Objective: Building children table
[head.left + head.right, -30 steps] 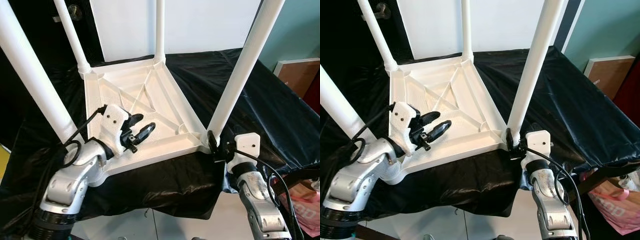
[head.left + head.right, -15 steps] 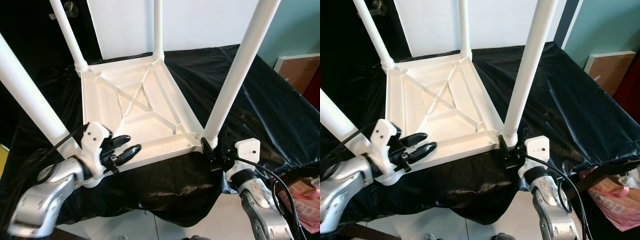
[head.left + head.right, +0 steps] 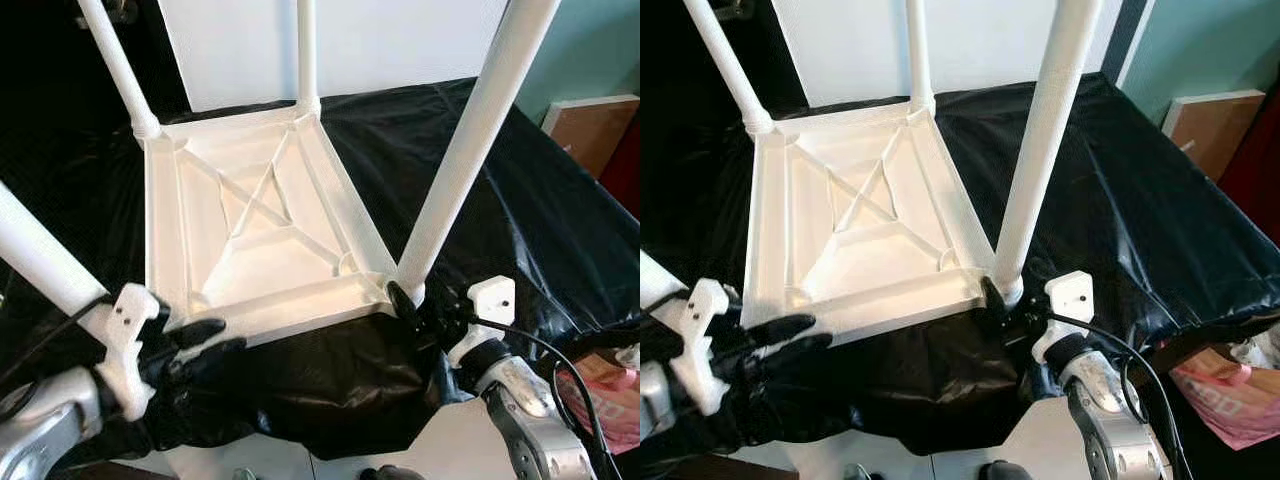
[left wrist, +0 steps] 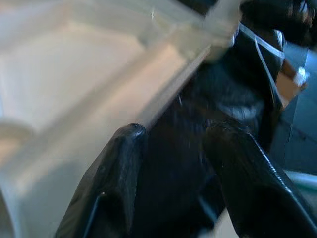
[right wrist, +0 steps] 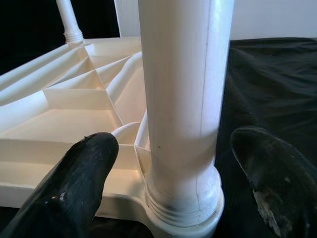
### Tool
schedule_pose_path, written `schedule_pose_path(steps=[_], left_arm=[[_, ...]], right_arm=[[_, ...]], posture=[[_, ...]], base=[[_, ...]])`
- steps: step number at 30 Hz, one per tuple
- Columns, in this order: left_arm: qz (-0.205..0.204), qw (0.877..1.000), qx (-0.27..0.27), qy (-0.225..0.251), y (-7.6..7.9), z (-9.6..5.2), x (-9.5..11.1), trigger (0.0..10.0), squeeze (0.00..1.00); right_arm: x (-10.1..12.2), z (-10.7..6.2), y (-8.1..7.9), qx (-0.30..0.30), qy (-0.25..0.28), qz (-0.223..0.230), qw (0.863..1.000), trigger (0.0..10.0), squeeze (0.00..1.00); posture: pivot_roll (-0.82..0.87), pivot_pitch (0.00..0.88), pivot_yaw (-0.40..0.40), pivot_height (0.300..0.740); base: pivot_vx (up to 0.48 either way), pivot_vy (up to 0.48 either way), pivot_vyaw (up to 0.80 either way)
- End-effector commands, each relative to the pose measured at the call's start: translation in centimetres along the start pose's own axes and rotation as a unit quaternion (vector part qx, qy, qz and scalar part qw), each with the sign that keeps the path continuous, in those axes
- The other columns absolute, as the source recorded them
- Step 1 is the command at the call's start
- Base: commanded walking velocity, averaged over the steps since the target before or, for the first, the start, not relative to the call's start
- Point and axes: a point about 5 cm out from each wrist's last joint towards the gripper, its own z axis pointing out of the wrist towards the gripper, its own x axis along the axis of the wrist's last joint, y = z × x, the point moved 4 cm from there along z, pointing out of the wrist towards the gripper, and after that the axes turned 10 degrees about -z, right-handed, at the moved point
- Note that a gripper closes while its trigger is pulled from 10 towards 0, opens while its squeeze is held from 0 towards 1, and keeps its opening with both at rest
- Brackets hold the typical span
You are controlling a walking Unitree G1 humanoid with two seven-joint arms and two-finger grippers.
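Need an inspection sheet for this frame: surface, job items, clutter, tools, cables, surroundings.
Surface: black cloth over the workbench, wrinkled.
Job's things: white table lying upside down on the cloth, legs pointing up; near right leg seated in its corner socket.
Clutter: nothing seen on the cloth.
Grippers: right tool open, fingers on either side of that leg's base, apart from it; left tool open at the table's near edge, over the cloth.
Cables: black cable along the right forearm.
Surroundings: white wall panel behind; brown board and pink bag to the right.

Head stereo looks down (wrists close) at table.
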Motion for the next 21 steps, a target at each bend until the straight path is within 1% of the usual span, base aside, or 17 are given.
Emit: schedule_pose_path(steps=[1, 3, 6, 12, 14, 15, 19, 21], left_arm=[[-0.006, 1.0, 0.0, -0.013, 0.2, -1.5, -0.3, 10.0, 0.0], [-0.009, 1.0, 0.002, -0.008, 0.6, -2.0, -0.2, 10.0, 0.0], [-0.013, 1.0, 0.006, 0.001, 0.7, -2.4, 0.1, 10.0, 0.0], [-0.019, 1.0, 0.017, -0.006, 0.6, -3.1, -0.2, 10.0, 0.0], [-0.024, 0.999, 0.021, -0.006, 0.7, -3.8, -0.2, 10.0, 0.0], [-0.024, 0.999, 0.021, -0.006, 0.7, -3.8, -0.2, 10.0, 0.0], [-0.043, 0.998, 0.043, 0.023, 0.6, -6.0, 0.3, 10.0, 0.0], [-0.047, 0.997, 0.05, 0.028, 0.7, -6.6, 0.3, 10.0, 0.0]], right_arm=[[-0.2, -0.2, 0.3, 0.006, -0.007, 0.007, 1.0, 10.0, 0.0], [-0.3, -0.1, 0.5, 0.007, -0.008, 0.009, 1.0, 10.0, 0.0], [-0.5, 0.2, 0.7, 0.004, -0.01, 0.015, 1.0, 10.0, 0.0], [-0.4, 0.9, 1.4, -0.002, -0.005, 0.017, 1.0, 10.0, 0.0], [-0.2, 1.8, 2.0, -0.002, 0.003, 0.019, 1.0, 10.0, 0.0], [-0.2, 1.8, 2.0, -0.002, 0.003, 0.019, 1.0, 10.0, 0.0], [-0.1, 4.4, 2.6, 0.015, 0.016, 0.021, 1.0, 10.0, 0.0], [-0.1, 5.0, 2.7, 0.02, 0.017, 0.02, 0.999, 10.0, 0.0]], posture=[[-0.07, 0.134, -0.024, 0.74], [-0.07, 0.134, -0.027, 0.74], [-0.06, 0.133, -0.028, 0.74], [-0.05, 0.13, -0.035, 0.74], [-0.04, 0.125, -0.043, 0.74], [-0.04, 0.125, -0.043, 0.74], [0.0, 0.117, -0.062, 0.74], [0.01, 0.115, -0.069, 0.74]], base=[[0.0, 0.0, 0.0], [0.0, 0.0, 0.0], [0.0, 0.0, 0.0], [0.0, 0.0, 0.0], [0.0, 0.0, 0.0], [0.0, 0.0, 0.0], [0.0, 0.0, 0.0], [0.0, 0.0, 0.0]])
